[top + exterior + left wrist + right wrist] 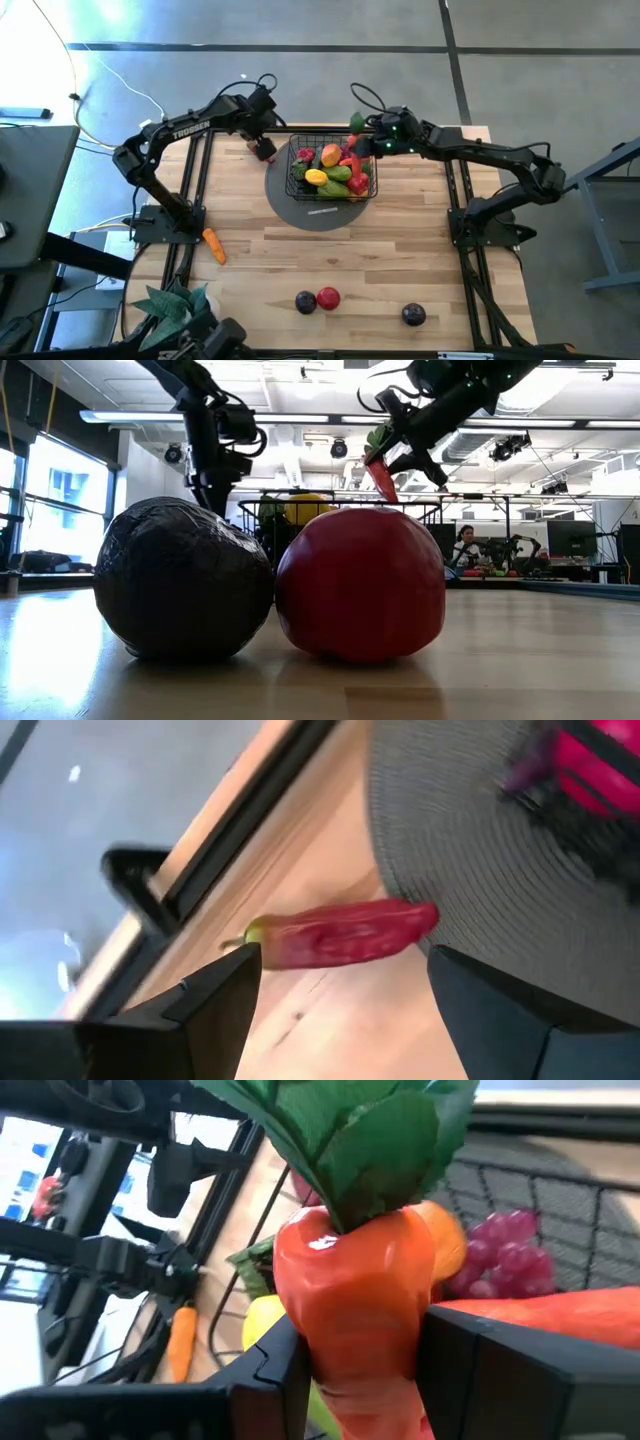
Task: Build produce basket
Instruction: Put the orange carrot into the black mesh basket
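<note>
Right gripper [362, 143], fingers clamped on a carrot [355, 1295], holds it near-vertical, leafy top up, over the basket [297, 178] at frame centre. The basket holds mixed produce [333, 168]. Left gripper [261, 146], fingers spread wide and empty, straddles a red pepper [340, 933] lying flat beside the grey mat [320, 216].

Counted 1 basket [333, 172], 1 grey mat [300, 208], 1 potted plant [172, 303]; loose on table [400, 250]: 1 carrot [214, 245], 1 red pepper [265, 150], 1 apple [328, 298], 2 dark plums [305, 302] approx.
</note>
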`<control>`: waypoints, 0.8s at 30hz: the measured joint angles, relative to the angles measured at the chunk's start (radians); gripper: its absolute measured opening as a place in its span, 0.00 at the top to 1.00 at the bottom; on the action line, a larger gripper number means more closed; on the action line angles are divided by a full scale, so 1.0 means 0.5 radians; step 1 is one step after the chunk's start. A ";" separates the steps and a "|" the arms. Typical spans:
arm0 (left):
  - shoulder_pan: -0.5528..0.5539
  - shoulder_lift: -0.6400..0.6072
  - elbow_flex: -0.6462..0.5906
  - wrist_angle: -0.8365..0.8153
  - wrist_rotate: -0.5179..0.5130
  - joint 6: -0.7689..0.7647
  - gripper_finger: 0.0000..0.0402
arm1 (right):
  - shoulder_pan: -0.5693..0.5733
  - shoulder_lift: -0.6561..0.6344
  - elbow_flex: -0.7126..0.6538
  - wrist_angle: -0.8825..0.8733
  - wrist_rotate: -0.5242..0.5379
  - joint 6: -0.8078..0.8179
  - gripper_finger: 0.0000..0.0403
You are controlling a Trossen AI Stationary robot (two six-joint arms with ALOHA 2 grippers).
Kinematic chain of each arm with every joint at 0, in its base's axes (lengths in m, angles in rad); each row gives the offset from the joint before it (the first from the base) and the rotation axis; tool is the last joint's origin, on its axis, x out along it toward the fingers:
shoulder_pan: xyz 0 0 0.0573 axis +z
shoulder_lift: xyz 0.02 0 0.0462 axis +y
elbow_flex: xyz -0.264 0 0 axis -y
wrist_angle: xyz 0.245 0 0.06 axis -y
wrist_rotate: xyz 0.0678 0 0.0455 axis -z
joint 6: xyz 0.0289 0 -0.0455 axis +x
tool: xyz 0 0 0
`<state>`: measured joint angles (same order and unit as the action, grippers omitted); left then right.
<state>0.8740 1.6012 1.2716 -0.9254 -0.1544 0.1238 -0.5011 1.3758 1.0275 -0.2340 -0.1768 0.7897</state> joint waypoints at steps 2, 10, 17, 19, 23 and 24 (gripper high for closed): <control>-0.012 0.000 0.000 0.001 0.022 0.222 0.31 | 0.009 0.000 0.000 -0.008 -0.017 0.043 0.72; -0.039 0.057 0.000 0.002 0.051 1.233 0.31 | 0.009 0.000 0.000 -0.033 -0.032 0.034 0.72; -0.049 0.181 0.000 0.003 -0.007 1.718 0.31 | 0.009 0.000 0.000 -0.033 -0.039 -0.021 0.68; -0.044 0.211 -0.001 0.003 -0.019 1.733 0.31 | 0.009 0.000 0.000 -0.034 -0.039 -0.025 0.66; -0.042 0.270 0.000 0.002 -0.029 1.769 0.31 | 0.012 0.000 0.000 -0.036 -0.039 -0.055 0.59; -0.045 0.278 0.000 0.001 -0.037 1.781 0.31 | 0.012 0.000 0.000 -0.039 -0.040 -0.044 0.57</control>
<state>0.8513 1.7401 1.2716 -0.9249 -0.1728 1.0141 -0.4950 1.3758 1.0275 -0.2535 -0.1967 0.7675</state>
